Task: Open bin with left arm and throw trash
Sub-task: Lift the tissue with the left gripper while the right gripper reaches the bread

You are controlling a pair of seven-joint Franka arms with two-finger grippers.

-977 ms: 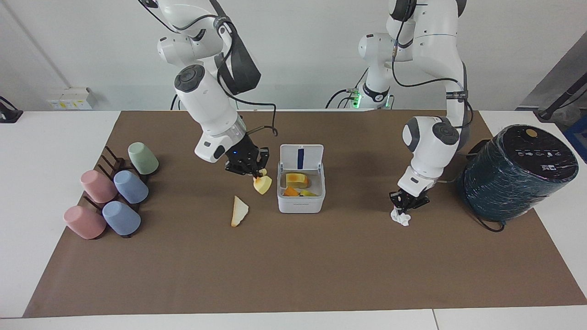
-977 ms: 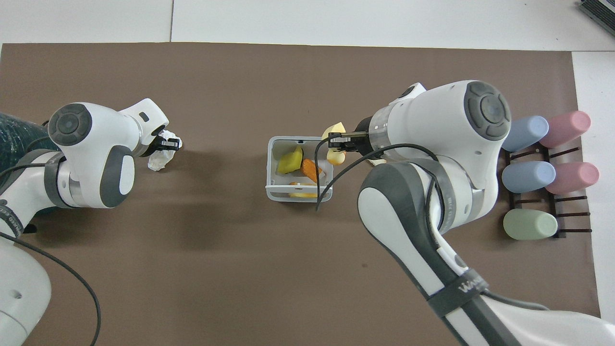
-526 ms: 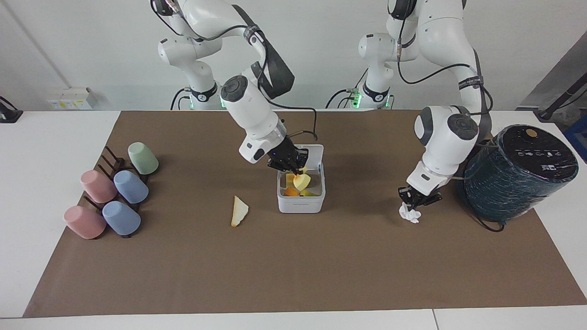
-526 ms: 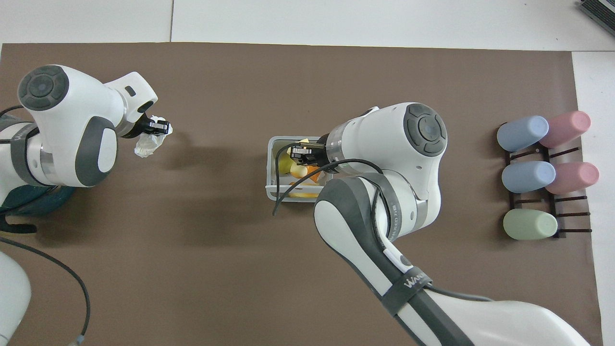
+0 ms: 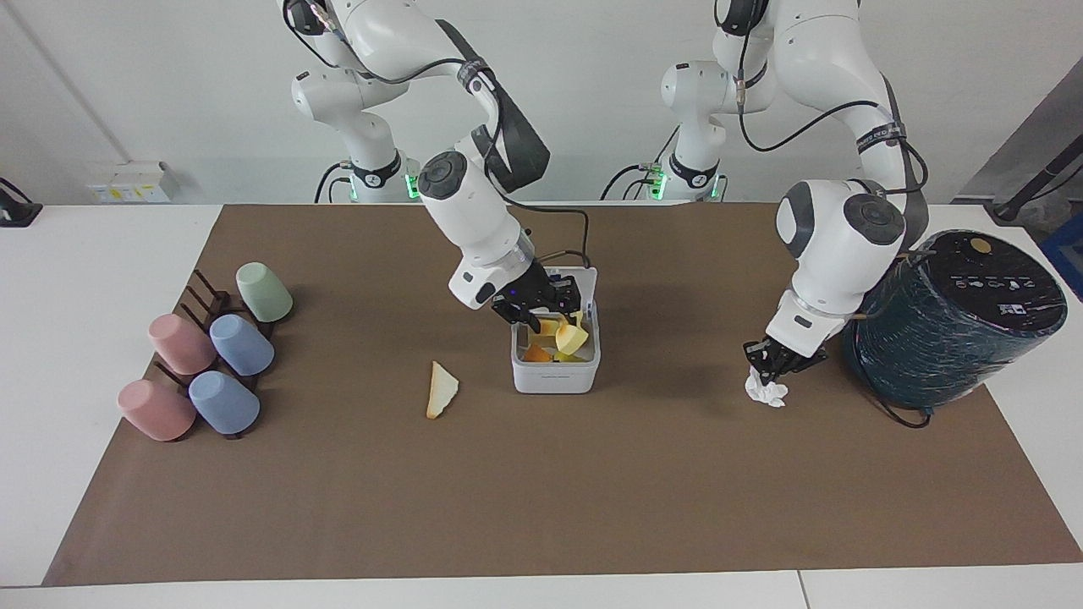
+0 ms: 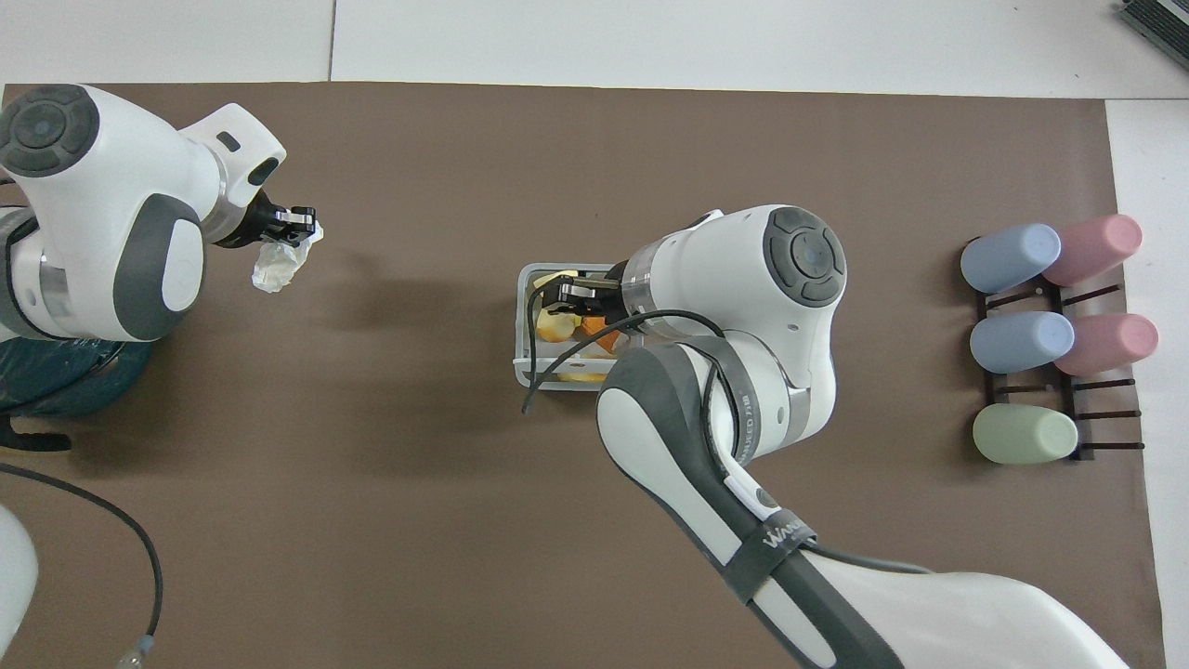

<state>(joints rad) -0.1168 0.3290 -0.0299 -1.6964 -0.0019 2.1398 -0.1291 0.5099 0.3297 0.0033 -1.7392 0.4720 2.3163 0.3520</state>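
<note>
The white bin (image 5: 554, 377) stands mid-mat with its lid (image 5: 585, 274) up, and several yellow and orange scraps lie inside. My right gripper (image 5: 553, 309) hangs open over the bin's mouth. A yellow piece (image 5: 572, 338) sits just below its fingers, apart from them. In the overhead view the right gripper (image 6: 568, 292) covers part of the bin (image 6: 522, 346). My left gripper (image 5: 772, 365) is shut on the crumpled white paper ball (image 5: 766, 393), held above the mat beside the teal cylinder. A pale cream wedge (image 5: 442, 389) lies on the mat beside the bin, toward the right arm's end.
A big dark teal wrapped cylinder (image 5: 948, 321) stands at the left arm's end of the mat. Pastel cups on a dark rack (image 5: 211, 355) sit at the right arm's end. The brown mat (image 5: 541, 507) covers most of the white table.
My right gripper carried the yellow piece from beside the bin to over it, then opened and let it go. My left gripper rose with the paper ball.
</note>
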